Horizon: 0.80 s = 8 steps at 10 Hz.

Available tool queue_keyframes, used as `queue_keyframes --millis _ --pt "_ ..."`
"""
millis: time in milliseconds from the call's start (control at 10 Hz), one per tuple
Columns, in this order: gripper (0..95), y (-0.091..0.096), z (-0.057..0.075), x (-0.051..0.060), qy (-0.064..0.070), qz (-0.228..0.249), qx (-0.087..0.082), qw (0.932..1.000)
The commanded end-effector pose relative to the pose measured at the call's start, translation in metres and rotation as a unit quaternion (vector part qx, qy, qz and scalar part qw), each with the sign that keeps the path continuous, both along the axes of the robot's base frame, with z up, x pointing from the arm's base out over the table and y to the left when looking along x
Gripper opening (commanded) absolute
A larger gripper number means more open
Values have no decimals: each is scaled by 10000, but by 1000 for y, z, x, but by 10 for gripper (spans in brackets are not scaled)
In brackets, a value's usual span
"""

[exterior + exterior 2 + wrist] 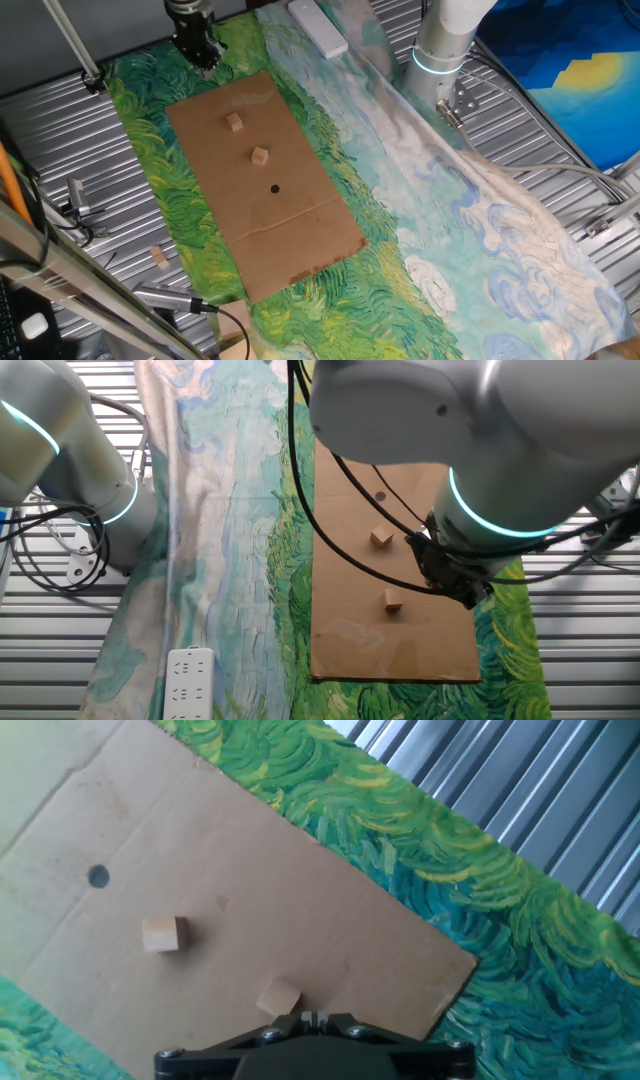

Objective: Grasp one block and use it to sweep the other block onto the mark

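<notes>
Two small wooden blocks lie on a brown cardboard sheet (300, 235): one block (235, 122) toward the far end, the other block (260, 155) closer to the mark (275, 188), a small black dot. The hand view shows the mark (97, 876), one block (162, 934), and the second block (279, 997) just ahead of the fingertips. My gripper (205, 55) hangs above the far edge of the cardboard, clear of both blocks. Its fingers (308, 1018) are pressed together with nothing between them. From the other fixed view, the arm hides the gripper's tips.
The cardboard rests on a green and blue painted cloth (420, 200) over a ribbed metal table. A white power strip (318, 27) lies at the cloth's far end. The robot base (440, 50) stands beside the cloth. A spare wooden piece (159, 257) lies off the cloth.
</notes>
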<state>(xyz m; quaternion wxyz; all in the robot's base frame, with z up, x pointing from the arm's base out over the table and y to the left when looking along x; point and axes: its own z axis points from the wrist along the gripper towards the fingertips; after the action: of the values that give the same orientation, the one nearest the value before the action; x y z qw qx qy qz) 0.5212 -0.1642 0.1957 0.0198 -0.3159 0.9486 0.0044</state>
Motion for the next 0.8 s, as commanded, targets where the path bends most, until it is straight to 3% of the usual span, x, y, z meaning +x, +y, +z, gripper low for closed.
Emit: queue_keyframes --millis 100,800 --pt "0 0 0 0 -6 -13 33 10000" --pt "0 0 0 0 -11 50 21 10000"
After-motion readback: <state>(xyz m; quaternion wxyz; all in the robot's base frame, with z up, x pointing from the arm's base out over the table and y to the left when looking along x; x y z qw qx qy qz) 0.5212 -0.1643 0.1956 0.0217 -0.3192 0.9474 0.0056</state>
